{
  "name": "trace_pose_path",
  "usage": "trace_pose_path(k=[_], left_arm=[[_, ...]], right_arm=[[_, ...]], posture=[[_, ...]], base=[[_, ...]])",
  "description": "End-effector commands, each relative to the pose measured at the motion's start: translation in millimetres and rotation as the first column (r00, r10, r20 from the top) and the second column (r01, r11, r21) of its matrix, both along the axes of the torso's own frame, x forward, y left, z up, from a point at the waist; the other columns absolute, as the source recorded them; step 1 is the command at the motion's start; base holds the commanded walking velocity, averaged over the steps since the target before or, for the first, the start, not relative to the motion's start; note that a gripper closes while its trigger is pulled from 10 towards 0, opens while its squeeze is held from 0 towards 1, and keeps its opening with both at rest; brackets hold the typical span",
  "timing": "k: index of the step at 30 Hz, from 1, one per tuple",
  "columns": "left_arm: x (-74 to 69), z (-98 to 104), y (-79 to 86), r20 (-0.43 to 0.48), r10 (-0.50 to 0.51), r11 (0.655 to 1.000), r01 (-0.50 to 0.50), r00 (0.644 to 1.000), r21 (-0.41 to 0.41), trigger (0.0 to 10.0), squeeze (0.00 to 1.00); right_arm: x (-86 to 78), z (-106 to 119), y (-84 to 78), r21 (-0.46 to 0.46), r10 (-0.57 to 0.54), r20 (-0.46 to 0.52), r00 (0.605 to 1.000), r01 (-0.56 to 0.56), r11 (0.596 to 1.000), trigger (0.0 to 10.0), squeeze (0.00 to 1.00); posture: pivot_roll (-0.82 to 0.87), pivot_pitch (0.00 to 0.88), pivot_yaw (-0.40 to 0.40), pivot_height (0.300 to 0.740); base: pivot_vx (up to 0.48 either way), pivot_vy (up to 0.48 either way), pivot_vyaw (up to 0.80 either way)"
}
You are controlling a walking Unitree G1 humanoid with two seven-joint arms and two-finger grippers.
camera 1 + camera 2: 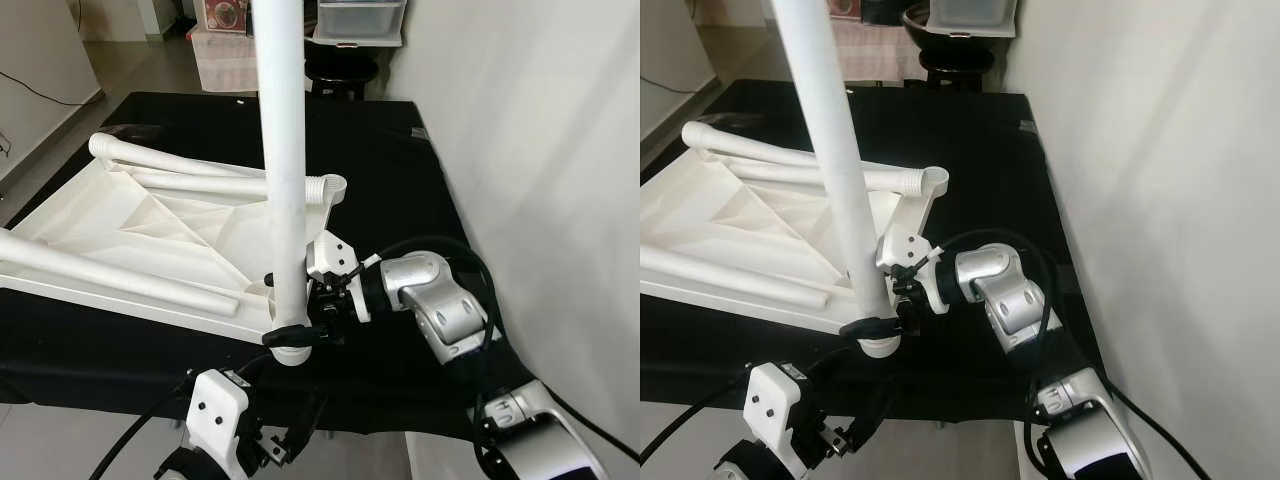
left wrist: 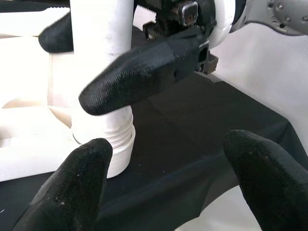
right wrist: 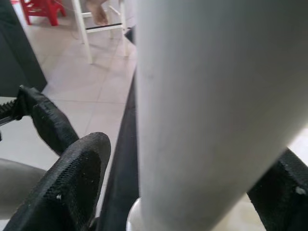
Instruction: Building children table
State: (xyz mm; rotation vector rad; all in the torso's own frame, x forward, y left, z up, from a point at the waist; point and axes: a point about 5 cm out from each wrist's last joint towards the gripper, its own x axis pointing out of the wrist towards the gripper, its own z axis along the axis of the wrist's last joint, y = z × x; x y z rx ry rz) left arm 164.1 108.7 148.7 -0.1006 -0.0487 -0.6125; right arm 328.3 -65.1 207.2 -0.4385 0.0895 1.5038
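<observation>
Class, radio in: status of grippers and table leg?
Right gripper shut on upright white plastic leg. Left gripper open below. Leg in white tabletop corner socket.

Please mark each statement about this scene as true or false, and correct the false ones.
1. The right end effector grips the upright white leg near its lower end. True.
2. The tabletop lies upside down on a black cloth. True.
3. The left end effector is shut on the upright leg. False: its fingers are spread apart and hold nothing, just short of the leg's threaded base.
4. The cloth under the table is red. False: it is black.
5. Another white leg lies flat on the tabletop. True.
</observation>
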Motion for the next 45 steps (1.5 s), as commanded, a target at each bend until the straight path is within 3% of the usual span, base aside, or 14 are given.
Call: trace_pose_path(k=[1, 2, 3, 21, 23, 25, 27, 36, 38, 39, 40, 43, 44, 45], left_arm=[[-2.7, 0.0, -1.8, -0.009, -0.005, 1.000, 0.005, 1.000, -0.004, 10.0, 0.00], [-3.3, 0.2, -1.8, -0.010, -0.006, 1.000, 0.006, 1.000, -0.005, 10.0, 0.00], [-3.8, 0.3, -1.8, -0.012, -0.008, 1.000, 0.008, 1.000, -0.005, 10.0, 0.00], [-2.8, 0.6, -2.2, -0.017, -0.018, 1.000, 0.018, 1.000, -0.012, 10.0, 0.00], [-2.5, 0.8, -1.7, -0.016, -0.019, 1.000, 0.018, 1.000, -0.012, 10.0, 0.00], [-1.2, 1.4, 0.7, -0.013, -0.014, 1.000, 0.014, 1.000, -0.010, 10.0, 0.00], [-0.3, 1.7, 1.2, -0.011, -0.013, 1.000, 0.012, 1.000, -0.010, 10.0, 0.00], [5.5, -1.1, 0.6, -0.009, -0.016, 1.000, 0.016, 1.000, -0.009, 10.0, 0.00], [6.2, -1.3, 0.7, -0.007, -0.012, 1.000, 0.012, 1.000, -0.008, 10.0, 0.00], [7.0, -1.6, 0.8, -0.006, -0.009, 1.000, 0.009, 1.000, -0.008, 10.0, 0.00], [7.8, -2.0, 0.8, -0.006, -0.007, 1.000, 0.007, 1.000, -0.008, 10.0, 0.00], [8.1, -2.2, 0.8, -0.006, -0.007, 1.000, 0.007, 1.000, -0.007, 10.0, 0.00], [8.3, -2.3, 0.8, -0.005, -0.006, 1.000, 0.006, 1.000, -0.007, 10.0, 0.00], [8.7, -2.5, 0.7, -0.006, -0.006, 1.000, 0.006, 1.000, -0.008, 10.0, 0.00]], right_arm=[[0.2, 0.3, 1.8, -0.006, 0.019, 0.007, 1.000, -0.019, 1.000, 10.0, 0.00], [3.1, 0.3, 0.7, -0.006, 0.017, -0.006, 1.000, -0.017, 1.000, 1.6, 0.00], [5.5, 0.2, -0.8, 0.007, 0.026, -0.029, 0.999, -0.026, 1.000, 0.0, 0.00], [4.1, -17.2, -32.4, 0.121, -0.351, -0.093, 0.932, 0.361, 0.925, 0.0, 0.00], [-1.3, -19.7, -33.1, 0.148, -0.440, -0.104, 0.892, 0.451, 0.880, 0.0, 0.00], [-15.4, -28.4, -26.7, 0.182, -0.785, -0.135, 0.605, 0.794, 0.580, 0.0, 0.00], [-29.7, -33.3, -18.1, 0.184, -0.831, -0.162, 0.532, 0.844, 0.504, 0.0, 0.00], [-11.3, -28.6, -3.7, 0.230, -0.807, -0.214, 0.551, 0.831, 0.507, 0.0, 0.00], [-9.2, -25.0, 0.2, 0.239, -0.781, -0.216, 0.586, 0.808, 0.539, 5.0, 0.00], [-7.4, -21.8, 2.4, 0.253, -0.761, -0.210, 0.614, 0.786, 0.564, 10.0, 0.00], [-6.7, -15.3, 5.3, 0.273, -0.714, -0.207, 0.668, 0.741, 0.614, 10.0, 0.25], [-6.1, -12.5, 6.4, 0.283, -0.689, -0.209, 0.694, 0.717, 0.637, 10.0, 0.25], [-4.2, -6.9, 7.9, 0.303, -0.635, -0.209, 0.744, 0.666, 0.681, 10.0, 1.00], [-5.3, 1.1, 9.0, 0.321, -0.599, -0.203, 0.774, 0.631, 0.706, 10.0, 1.00]], posture=[[0.04, 0.153, -0.053, 0.740], [0.05, 0.157, -0.051, 0.740], [0.05, 0.160, -0.047, 0.740], [-0.01, 0.163, -0.041, 0.740], [-0.01, 0.167, -0.046, 0.740], [-0.02, 0.166, -0.025, 0.740], [-0.02, 0.166, -0.022, 0.740], [-0.01, 0.132, -0.030, 0.740], [-0.01, 0.129, -0.029, 0.740], [0.00, 0.125, -0.029, 0.740], [0.00, 0.120, -0.030, 0.740], [0.00, 0.119, -0.030, 0.740], [0.00, 0.118, -0.032, 0.740], [0.00, 0.113, -0.032, 0.740]], base=[[0.000, 0.000, 0.00], [0.000, 0.000, 0.00], [0.000, 0.000, 0.00], [0.000, 0.000, 0.00], [0.000, 0.000, 0.00], [0.000, 0.000, 0.00], [0.000, 0.000, 0.00], [0.000, 0.000, 0.00], [0.000, 0.000, 0.00], [0.000, 0.000, 0.00], [0.000, 0.000, 0.00], [0.000, 0.000, 0.00], [0.000, 0.000, 0.00], [0.000, 0.000, 0.00]])
